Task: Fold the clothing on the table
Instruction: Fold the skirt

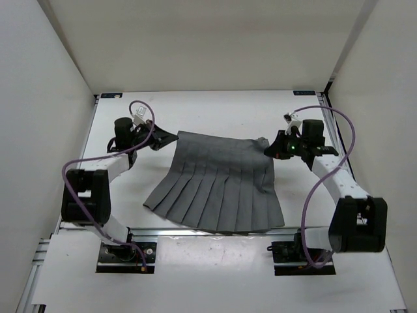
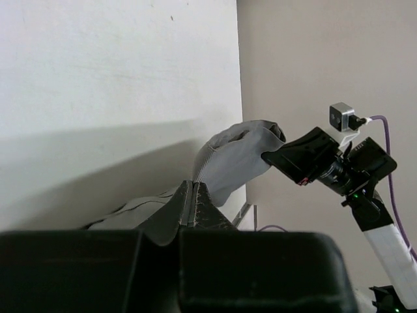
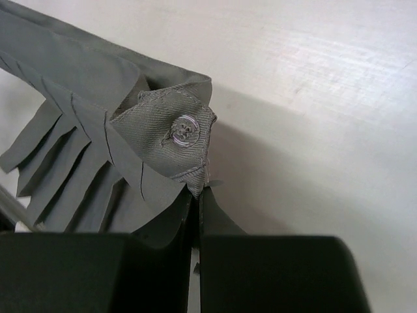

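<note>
A dark grey piece of clothing (image 1: 218,192) is being held up by its waistband corners over the middle of the flat white table (image 1: 215,107), its narrower waistband edge pointing toward the far wall and its wider hem fanning out toward the thin metal rail (image 1: 215,231) at the near edge. The fabric is looking soft and matte, with a fine twill weave showing in the right wrist view, and long pressed pleats are running from waistband to hem, ending there in a stepped, jagged line. The left gripper (image 1: 169,138) is pinching the waistband's left corner, its fingers (image 2: 186,199) pressed together on a thin fold of cloth that is rising between the tips. The right gripper (image 1: 272,149) is doing the same at the waistband's right corner, its dark fingers closed on a bunched triangle of cloth that is carrying a small, round, translucent button (image 3: 184,129) stitched onto a doubled, top-stitched flap. In the left wrist view the band is arching up off the surface in a loose hump between the two grippers, while the rest of the garment is hanging down from the raised waistband. Both arms are reaching inward from opposite sides, with purple cables (image 2: 390,195) looping off their wrists, and plain white side walls (image 1: 39,130) are enclosing the table on the left, the right and the far side.
</note>
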